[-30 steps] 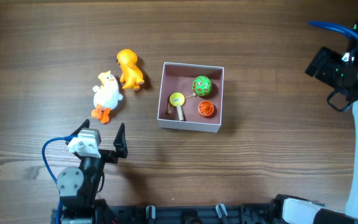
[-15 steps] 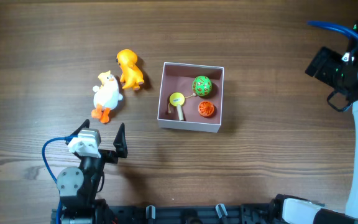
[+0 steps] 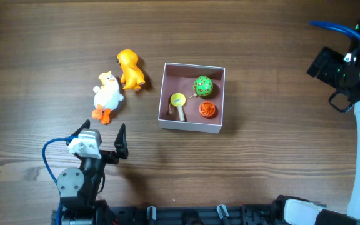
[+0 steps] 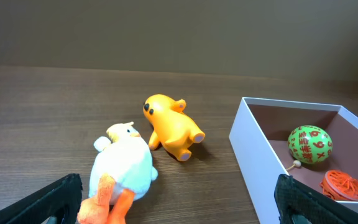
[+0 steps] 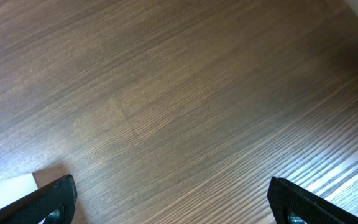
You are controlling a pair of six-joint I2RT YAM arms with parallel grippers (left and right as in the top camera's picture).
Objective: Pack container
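Observation:
The container (image 3: 189,127) is a square white-walled box with a dusty-pink inside, mid-table. It holds a green ball (image 3: 202,85), an orange ball (image 3: 207,109) and a yellow-headed wooden toy (image 3: 178,102). A white duck plush (image 3: 107,95) and an orange toy animal (image 3: 130,69) lie left of it on the table. My left gripper (image 3: 102,135) is open and empty, near the front edge below the duck. The left wrist view shows the duck (image 4: 122,167), orange toy (image 4: 169,126) and container wall (image 4: 260,162) ahead of its jaws (image 4: 179,208). My right gripper (image 3: 327,81) is open and empty at the far right.
The right wrist view shows bare wood under the open jaws (image 5: 173,202) and one white corner of the container (image 5: 8,190) at the lower left. The table (image 3: 274,162) is dark wood.

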